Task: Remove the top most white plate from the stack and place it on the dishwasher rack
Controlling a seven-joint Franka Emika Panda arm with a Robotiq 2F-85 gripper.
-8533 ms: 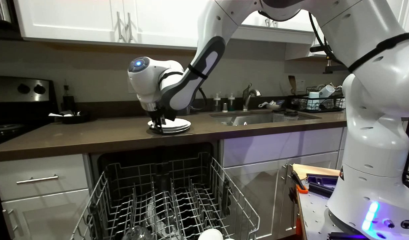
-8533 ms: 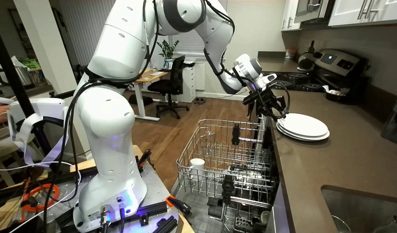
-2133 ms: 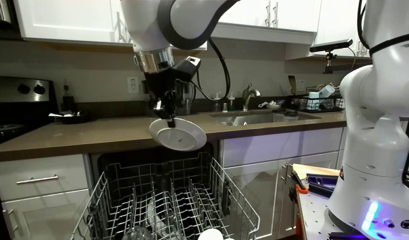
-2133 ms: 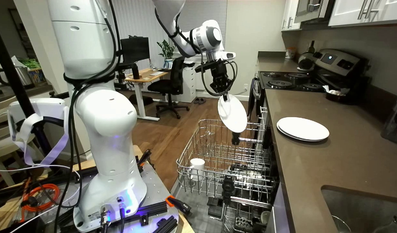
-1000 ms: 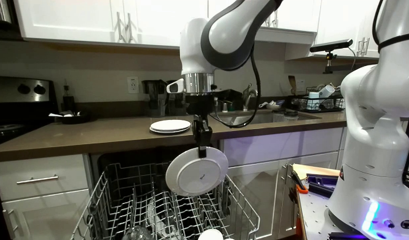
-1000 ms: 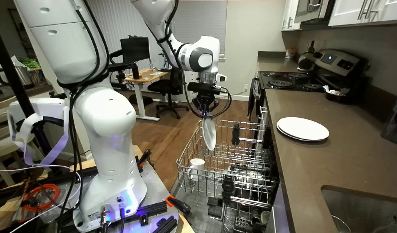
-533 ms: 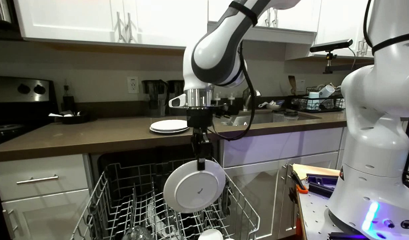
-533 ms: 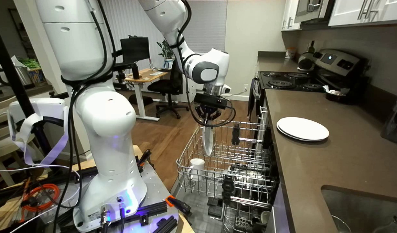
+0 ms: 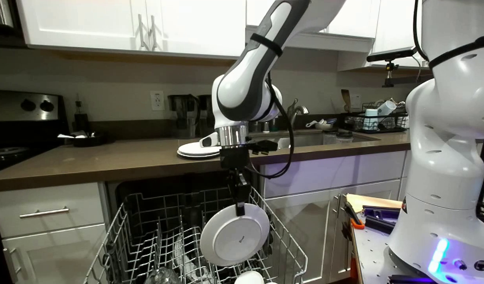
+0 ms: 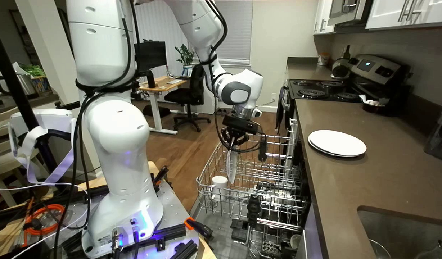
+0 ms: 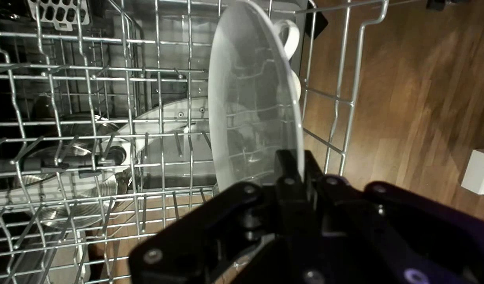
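Observation:
My gripper [image 9: 240, 209] is shut on the rim of the top most white plate [image 9: 234, 240], its fingertips one on each face. The plate hangs nearly upright from it, edge-on in an exterior view [image 10: 231, 169] and steeply angled in the wrist view [image 11: 250, 98]. Its lower part is inside the open dishwasher rack [image 9: 306, 258], below the rack's top rim. I cannot tell whether its lower edge touches the wires or tines. The stack [image 10: 337, 144], low and white, lies on the counter; the arm partly covers it in an exterior view [image 9: 196, 150].
A white mug [image 10: 219, 182] stands in the rack close to the plate; its handle [image 11: 293, 35] shows in the wrist view. Clear glassware [image 9: 162, 276] sits at the rack's near end. The counter [image 10: 379, 187] edge runs along the rack's back. A sink [image 9: 305, 141] lies beyond.
The gripper was at the stack; it has taken the top plate off, swung it over the rack and turned it upright. In the last second it has moved further down into the rack.

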